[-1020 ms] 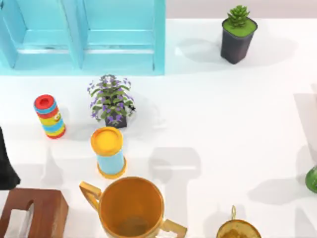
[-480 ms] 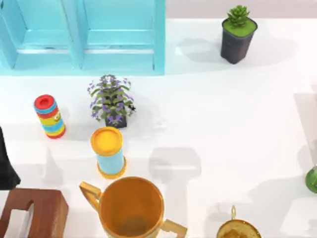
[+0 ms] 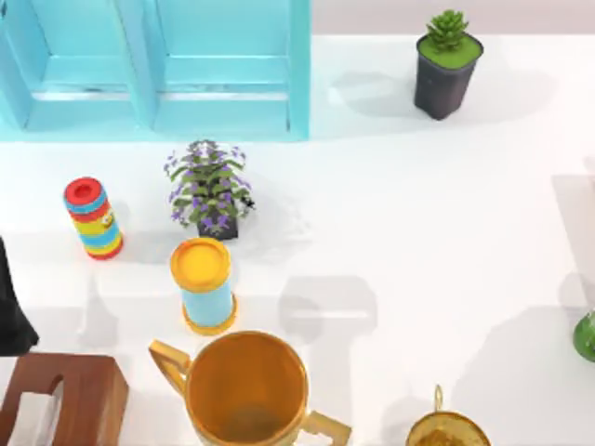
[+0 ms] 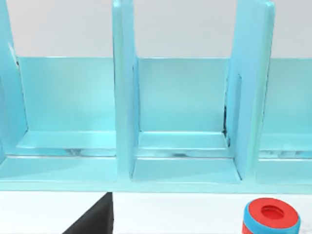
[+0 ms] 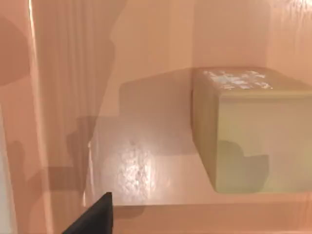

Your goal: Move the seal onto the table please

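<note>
End effector (image 5: 96, 217) on our right arm faces the seal (image 5: 251, 131), which stands inside a peach-walled compartment. We are likely lining up a grasp, but we cannot tell whether it is clenched or released. Left arm (image 3: 11, 311) sits parked at the table (image 3: 418, 232) left edge.

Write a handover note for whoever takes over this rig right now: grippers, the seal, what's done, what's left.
Left arm: parked at the table's left edge, its wrist camera facing the cabinet.
Right gripper: close in front of the seal, and the part in view is not touching it.
Seal: stands on a peach surface with peach walls around it, not on the table.
Done: nothing moved yet.
Left: grasp the seal, lift it out, set it on bare table.
</note>
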{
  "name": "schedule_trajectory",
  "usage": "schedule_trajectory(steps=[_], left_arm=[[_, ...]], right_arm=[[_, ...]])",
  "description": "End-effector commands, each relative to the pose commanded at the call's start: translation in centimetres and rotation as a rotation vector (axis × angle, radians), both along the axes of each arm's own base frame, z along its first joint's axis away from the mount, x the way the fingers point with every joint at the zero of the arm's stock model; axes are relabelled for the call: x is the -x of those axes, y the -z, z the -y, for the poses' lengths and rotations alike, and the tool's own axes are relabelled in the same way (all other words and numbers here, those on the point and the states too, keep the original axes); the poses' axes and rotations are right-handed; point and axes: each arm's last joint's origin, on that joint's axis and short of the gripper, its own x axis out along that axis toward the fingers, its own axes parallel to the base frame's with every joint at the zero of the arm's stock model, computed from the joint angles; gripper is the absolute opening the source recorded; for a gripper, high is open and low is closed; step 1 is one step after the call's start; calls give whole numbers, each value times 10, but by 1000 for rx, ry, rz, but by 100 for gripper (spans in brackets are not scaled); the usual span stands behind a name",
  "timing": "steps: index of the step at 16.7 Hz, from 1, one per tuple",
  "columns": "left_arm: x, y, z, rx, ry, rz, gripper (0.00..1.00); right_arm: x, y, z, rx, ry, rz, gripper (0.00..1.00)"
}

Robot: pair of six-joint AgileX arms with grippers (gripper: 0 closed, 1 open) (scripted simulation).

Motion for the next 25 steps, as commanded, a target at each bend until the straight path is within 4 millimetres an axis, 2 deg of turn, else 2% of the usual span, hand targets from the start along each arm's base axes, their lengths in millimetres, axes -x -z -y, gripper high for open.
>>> schedule_trajectory(steps=[5, 12, 14, 20, 22, 25], left_arm=[[0, 0, 0, 0, 0, 0, 100], [0, 0, 0, 0, 0, 0, 100], [0, 0, 0, 0, 0, 0, 100], [0, 0, 0, 0, 0, 0, 100], [0, 0, 0, 0, 0, 0, 100], [0, 0, 0, 0, 0, 0, 100]], right_arm=[[-17, 4, 24, -43, -4, -106, 100], [-18, 9, 24, -45, -6, -110, 100], [-20, 25, 25, -48, -4, -115, 100], [-20, 92, 26, -40, -5, -101, 100], [-18, 103, 25, -45, -5, -109, 100], [-18, 104, 25, -45, -5, -110, 100]])
